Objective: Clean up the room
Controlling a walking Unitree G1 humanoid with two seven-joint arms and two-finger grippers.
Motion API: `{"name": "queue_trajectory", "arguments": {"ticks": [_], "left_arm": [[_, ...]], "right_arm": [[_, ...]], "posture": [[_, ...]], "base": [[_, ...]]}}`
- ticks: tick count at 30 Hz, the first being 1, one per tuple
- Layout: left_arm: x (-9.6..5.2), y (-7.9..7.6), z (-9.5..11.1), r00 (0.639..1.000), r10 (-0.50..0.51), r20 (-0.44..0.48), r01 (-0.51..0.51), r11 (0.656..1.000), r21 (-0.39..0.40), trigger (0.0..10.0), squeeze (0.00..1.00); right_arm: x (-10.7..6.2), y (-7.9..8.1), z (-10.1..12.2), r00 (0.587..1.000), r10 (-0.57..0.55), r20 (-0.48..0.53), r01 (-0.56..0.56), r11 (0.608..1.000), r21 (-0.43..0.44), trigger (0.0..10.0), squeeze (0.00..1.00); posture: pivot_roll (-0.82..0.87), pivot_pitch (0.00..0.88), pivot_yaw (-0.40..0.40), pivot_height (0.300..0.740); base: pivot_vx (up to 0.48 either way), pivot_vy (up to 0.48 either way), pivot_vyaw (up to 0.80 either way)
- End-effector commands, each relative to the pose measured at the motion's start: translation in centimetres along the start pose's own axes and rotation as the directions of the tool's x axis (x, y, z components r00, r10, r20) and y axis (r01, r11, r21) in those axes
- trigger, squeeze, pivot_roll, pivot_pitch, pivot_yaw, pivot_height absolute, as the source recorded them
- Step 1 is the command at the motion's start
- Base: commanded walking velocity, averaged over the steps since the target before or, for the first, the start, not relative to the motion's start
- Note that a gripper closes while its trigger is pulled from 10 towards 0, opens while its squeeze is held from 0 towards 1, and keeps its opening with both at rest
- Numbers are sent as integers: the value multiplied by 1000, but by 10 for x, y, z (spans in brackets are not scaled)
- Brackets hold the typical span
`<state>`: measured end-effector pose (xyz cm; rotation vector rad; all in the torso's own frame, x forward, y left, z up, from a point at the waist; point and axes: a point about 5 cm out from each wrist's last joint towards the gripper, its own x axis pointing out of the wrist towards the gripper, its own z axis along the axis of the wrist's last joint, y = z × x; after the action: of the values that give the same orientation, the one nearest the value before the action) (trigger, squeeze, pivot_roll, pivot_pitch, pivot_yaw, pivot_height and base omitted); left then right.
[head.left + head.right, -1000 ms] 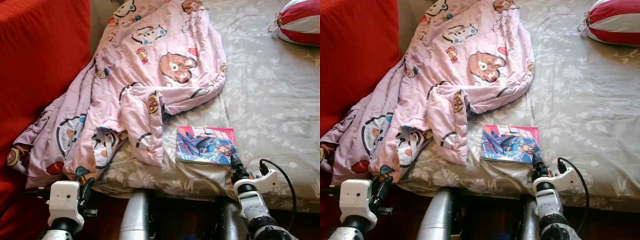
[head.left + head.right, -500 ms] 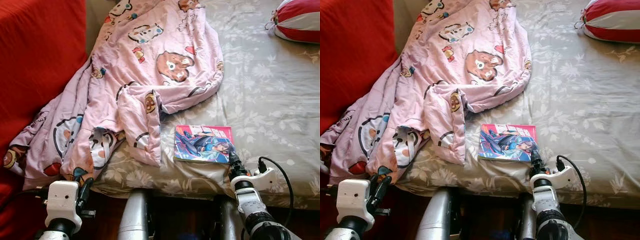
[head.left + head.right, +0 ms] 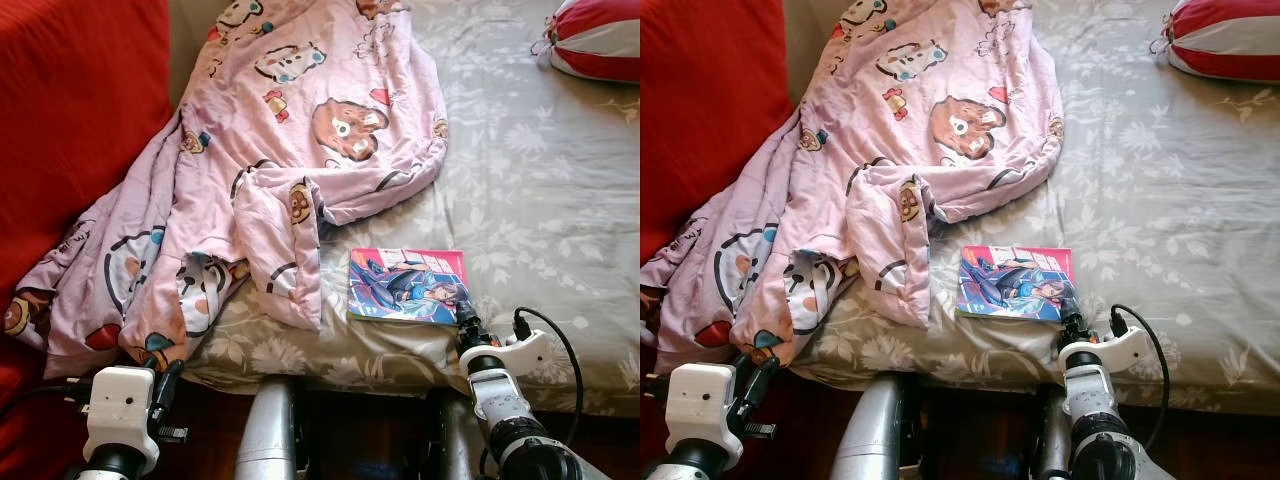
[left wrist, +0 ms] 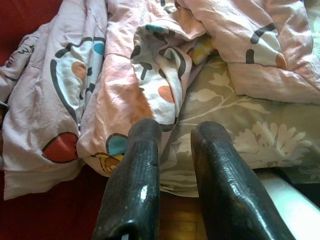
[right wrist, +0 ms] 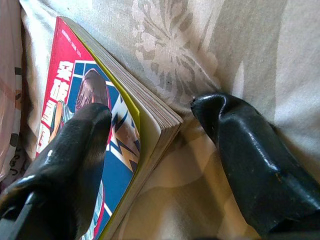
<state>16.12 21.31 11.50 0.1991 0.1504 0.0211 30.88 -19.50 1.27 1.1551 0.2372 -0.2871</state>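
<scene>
Right gripper (image 5: 160,145) spread astride book (image 3: 408,286) corner; pink quilt (image 3: 280,170) just beside book. Left gripper (image 4: 175,145) slightly parted, idle.

a book (image 3: 407,286) is lying on the bed (image 3: 540,190) near its front edge, just right of a blanket (image 3: 270,170) that is spilling off the bed's left side. a pillow (image 3: 598,38) is sitting at the far right corner.
</scene>
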Motion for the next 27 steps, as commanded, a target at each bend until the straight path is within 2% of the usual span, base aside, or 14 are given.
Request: {"name": "queue_trajectory", "arguments": {"ticks": [1, 5, 7, 9, 10, 12, 14, 20, 27], "left_arm": [[-4, 4, 0, 1000, 10, -19, -9, 999, 37, 10000, 0], [-5, 4, 0, 1000, 8, -21, -7, 999, 40, 10000, 0], [-6, 4, 0, 1000, 4, -25, -3, 999, 46, 10000, 0], [-6, 4, 0, 1000, 4, -26, -3, 999, 47, 10000, 0], [-5, 3, 0, 1000, 3, -25, -2, 999, 48, 10000, 0], [-5, 3, 0, 1000, 3, -25, -1, 999, 49, 10000, 0], [-5, 3, 0, 1000, 3, -25, -1, 999, 50, 10000, 0], [-4, 2, -2, 1000, 4, -28, -2, 999, 49, 10000, 0], [0, 0, -2, 1000, 5, -21, -4, 999, 45, 10000, 0]], "right_arm": [[-7, -8, -34, 989, -49, -136, 54, 998, 30, 10000, 0], [-4, 1, -36, 989, -11, -149, 15, 999, 32, 10000, 0], [-1, 14, -40, 982, 60, -177, -54, 998, 38, 10000, 0], [-1, 15, -41, 980, 72, -184, -67, 997, 36, 10000, 0], [0, 17, -42, 977, 88, -192, -83, 996, 32, 7137, 0], [0, 18, -42, 976, 98, -195, -94, 995, 29, 2588, 0], [-1, 16, -41, 977, 94, -193, -91, 996, 24, 0, 0], [-5, 4, -39, 980, 63, -189, -63, 998, 7, 0, 0], [-8, 0, -41, 980, 54, -192, -55, 998, 0, 0, 0]], "posture": [[393, 276, 156, 568], [394, 279, 157, 568], [390, 280, 157, 568], [388, 278, 157, 568], [391, 280, 154, 568], [391, 280, 154, 568], [385, 281, 152, 568], [382, 279, 150, 568], [376, 272, 144, 568]], "base": [[0, 0, 0], [0, 0, 0], [0, 0, 0], [0, 0, 0], [0, 0, 0], [0, 0, 0], [0, 0, 0], [0, 0, 0], [0, 0, 0]]}}
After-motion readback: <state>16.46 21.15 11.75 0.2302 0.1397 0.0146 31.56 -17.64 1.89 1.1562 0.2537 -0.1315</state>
